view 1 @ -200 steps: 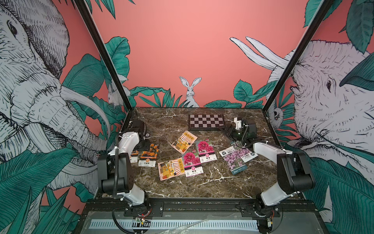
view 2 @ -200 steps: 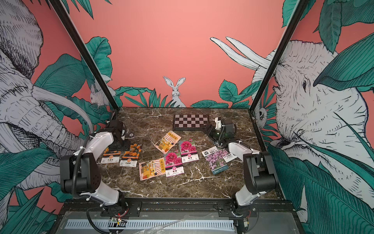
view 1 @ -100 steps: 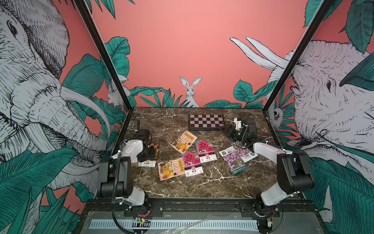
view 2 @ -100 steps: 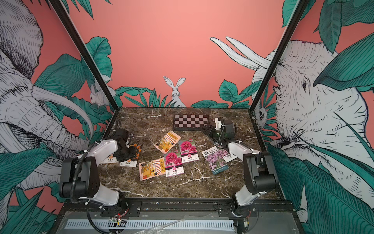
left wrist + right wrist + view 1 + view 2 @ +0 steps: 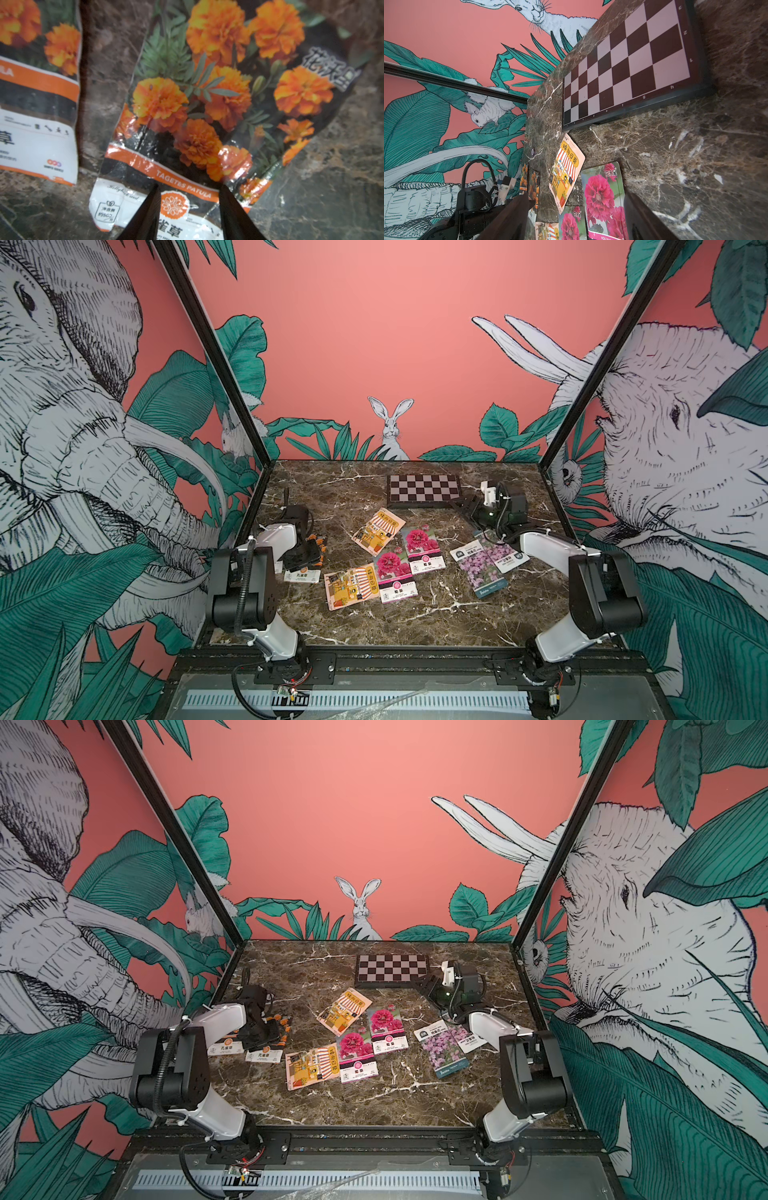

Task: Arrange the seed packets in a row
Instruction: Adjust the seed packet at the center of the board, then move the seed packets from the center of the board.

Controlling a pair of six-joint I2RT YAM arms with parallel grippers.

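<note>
**Left jaws.** In the left wrist view the left jaws stand partly open. Their dark fingertips (image 5: 152, 207) are set down over the first marigold packet (image 5: 207, 93). The packet's orange name band and the round emblem on its white label lie in the gap between the tips. The foil around the tips is creased. You cannot tell from any view whether the tips press on the packet or have hold of it. The packet lies askew on the surface (image 5: 332, 176), with its flower picture running away from the jaws.

The second marigold packet (image 5: 37, 83) lies just beside the first. A strip of bare surface separates the two.

**Right jaws.** The right jaws stand wide open and hold nothing. Their fingertips (image 5: 515, 218) hang near the front right corner of the chequered board (image 5: 423, 490), clear of every packet.

**Remaining packets.** Find these in both top views, in the middle of the surface:

- The rear shop packet (image 5: 377, 531) lies tilted in front of the board.
- The front shop packet (image 5: 351, 591) touches the front magenta packet (image 5: 392, 576).
- The front magenta packet overlaps a corner of the rear magenta packet (image 5: 422, 549).
- The front lilac packet (image 5: 482, 572) and the rear lilac packet (image 5: 505, 558) overlap, on the right arm's side.

The packets lie scattered at mixed angles, not in one row.
</note>
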